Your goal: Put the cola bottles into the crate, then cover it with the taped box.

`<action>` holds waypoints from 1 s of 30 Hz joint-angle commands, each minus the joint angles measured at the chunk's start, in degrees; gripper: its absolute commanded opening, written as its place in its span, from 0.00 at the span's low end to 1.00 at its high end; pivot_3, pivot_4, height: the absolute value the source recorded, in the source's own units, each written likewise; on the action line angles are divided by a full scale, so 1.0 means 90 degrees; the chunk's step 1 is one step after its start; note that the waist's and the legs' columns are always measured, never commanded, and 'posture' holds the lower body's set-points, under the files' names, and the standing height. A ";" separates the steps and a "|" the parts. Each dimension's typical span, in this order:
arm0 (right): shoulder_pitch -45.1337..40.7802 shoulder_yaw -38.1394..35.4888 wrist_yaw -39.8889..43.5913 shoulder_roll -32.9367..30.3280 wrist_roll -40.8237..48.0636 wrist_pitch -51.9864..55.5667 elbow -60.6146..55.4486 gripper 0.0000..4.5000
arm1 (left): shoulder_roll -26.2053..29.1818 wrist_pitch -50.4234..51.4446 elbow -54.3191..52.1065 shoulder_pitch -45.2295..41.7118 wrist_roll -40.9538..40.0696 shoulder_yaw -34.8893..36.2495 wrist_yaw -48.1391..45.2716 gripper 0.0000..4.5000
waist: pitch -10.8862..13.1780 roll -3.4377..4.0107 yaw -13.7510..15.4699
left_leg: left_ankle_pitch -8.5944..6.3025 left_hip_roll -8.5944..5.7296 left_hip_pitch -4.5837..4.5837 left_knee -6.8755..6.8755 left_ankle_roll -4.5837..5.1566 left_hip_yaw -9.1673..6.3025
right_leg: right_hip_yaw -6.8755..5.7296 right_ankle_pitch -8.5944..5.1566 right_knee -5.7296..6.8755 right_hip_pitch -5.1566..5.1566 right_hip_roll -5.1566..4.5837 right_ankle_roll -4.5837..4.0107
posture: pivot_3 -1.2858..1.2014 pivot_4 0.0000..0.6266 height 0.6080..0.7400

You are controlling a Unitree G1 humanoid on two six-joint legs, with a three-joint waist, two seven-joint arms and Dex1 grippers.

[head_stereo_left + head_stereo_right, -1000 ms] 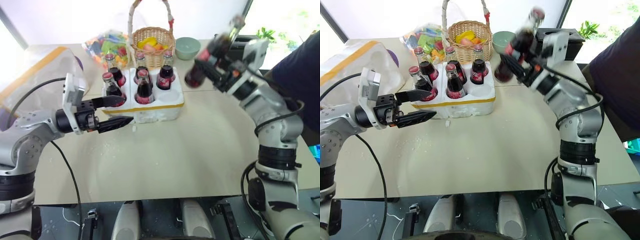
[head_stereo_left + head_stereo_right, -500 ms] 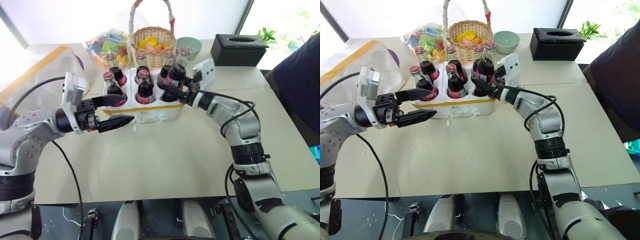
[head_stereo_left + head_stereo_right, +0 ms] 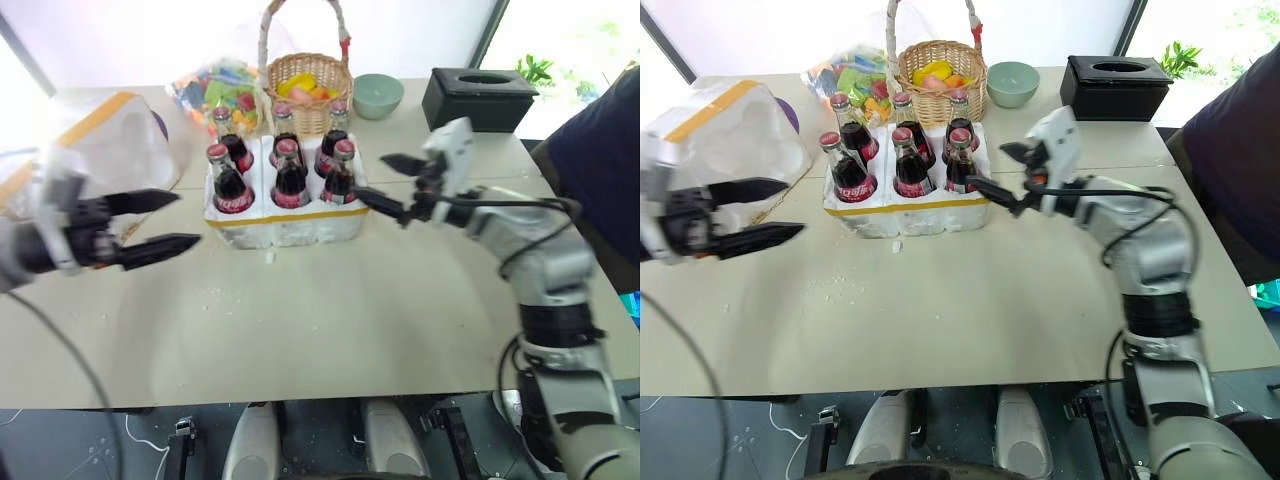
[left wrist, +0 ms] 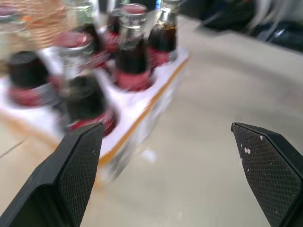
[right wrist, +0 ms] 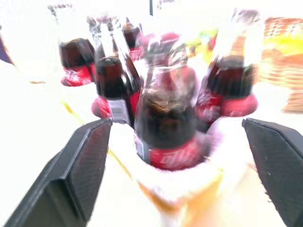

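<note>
Several cola bottles (image 3: 290,178) with red caps stand upright in the wells of the crate (image 3: 285,218), a low white tray with a yellow band. My right gripper (image 3: 370,176) hovers open just right of the crate, its fingers apart from the front-right bottle (image 5: 165,123), holding nothing. Left of the crate, well off from it, my left gripper (image 3: 188,217) is open and empty, pointing toward the crate (image 4: 142,113). The taped box (image 3: 725,130), a hollow white shell with yellow tape, lies at the table's far left.
Behind the crate are a wicker basket (image 3: 305,75), a bag of colourful pieces (image 3: 210,90), a green bowl (image 3: 377,95) and a black box (image 3: 478,98). A person's dark sleeve (image 3: 600,170) is at the right edge. Bare tabletop (image 3: 330,310) spreads in front.
My right gripper brought a bottle down into the crate's front-right well, opened and drew back to the right. My left arm swung left, away from the crate.
</note>
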 commanded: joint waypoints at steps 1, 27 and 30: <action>0.0202 -0.0842 0.0448 -0.0739 0.0808 0.0580 -0.0612 0.99 | 0.0928 -0.0399 0.1344 0.0660 0.0999 0.1301 -0.1226 1.00 | -0.0001 0.0002 -0.0009 | -0.0001 0.0001 0.0005 -0.0001 -0.0001 0.0004 | -0.0001 -0.0004 -0.0001 -0.0001 -0.0002 -0.0006 | 0.52 0.24 1.00; 0.0342 -0.1692 -0.0348 -0.1523 0.2049 0.1405 -0.1017 0.99 | 0.0295 -0.4084 0.9583 -0.6814 0.6981 -0.4876 -0.0910 1.00 | -0.0010 -0.0026 0.0140 | -0.0001 0.0012 -0.0012 0.0011 0.0001 0.0045 | -0.0006 0.0016 0.0006 -0.0023 -0.0019 0.0004 | 0.52 0.24 1.00; 0.0475 -0.1838 -0.0505 -0.1563 0.2159 0.1473 -0.1139 0.99 | 0.0169 -0.4013 0.9673 -0.6907 0.7085 -0.4866 -0.0759 1.00 | -0.0010 -0.0026 0.0145 | -0.0001 0.0012 -0.0012 0.0009 0.0001 0.0043 | -0.0007 0.0015 0.0009 -0.0024 -0.0018 0.0006 | 0.52 0.24 1.00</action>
